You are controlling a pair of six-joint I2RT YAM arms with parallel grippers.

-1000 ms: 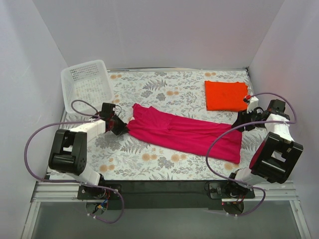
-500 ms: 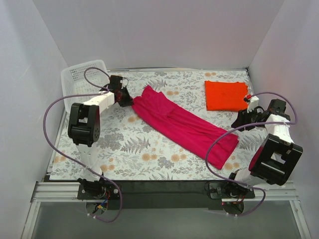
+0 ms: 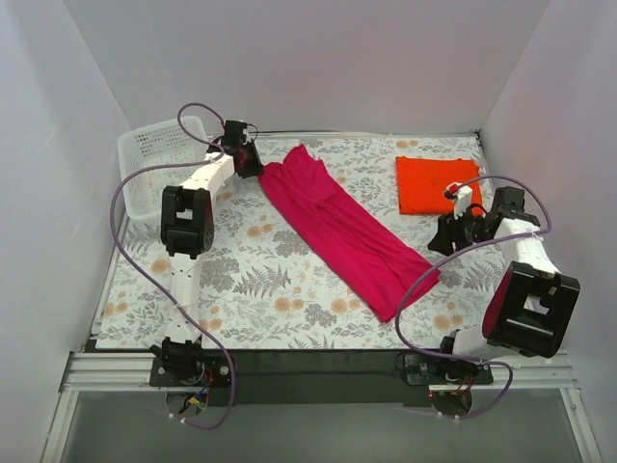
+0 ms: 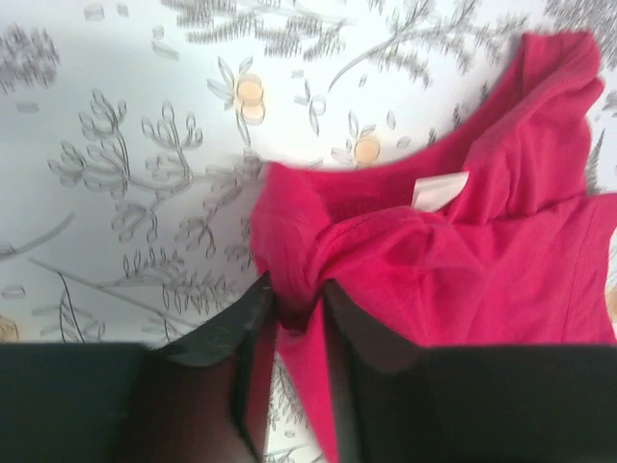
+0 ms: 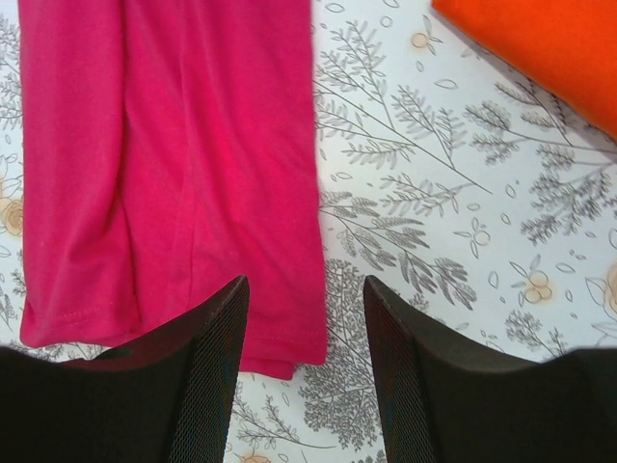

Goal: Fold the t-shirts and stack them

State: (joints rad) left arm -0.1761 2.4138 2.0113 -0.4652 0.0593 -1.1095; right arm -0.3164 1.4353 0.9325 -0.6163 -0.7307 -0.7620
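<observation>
floral surface (image 3: 260, 289): magenta shirt (image 3: 337, 227) lies diagonal, long narrow strip. left hand (image 3: 249, 162) pinches collar-end fold near basket (image 3: 145, 159). right hand (image 3: 445, 231) spread, empty, above hem. orange shirt (image 3: 436, 183) folded, far right. step, by judgement: straightening magenta. next: fold crosswise, stack on orange.

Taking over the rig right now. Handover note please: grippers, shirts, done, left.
Left gripper: shut on a bunched bit of the pink shirt at its far end, near the basket.
Right gripper: open, empty, at the edge of the pink shirt's near end.
Orange shirt: flat folded rectangle, far right.
Pink shirt: long strip lying diagonally, far left to near right.
Done: orange shirt folded; pink shirt looks folded lengthwise.
Left: fold the pink shirt down to a rectangle, then stack the two.
</observation>
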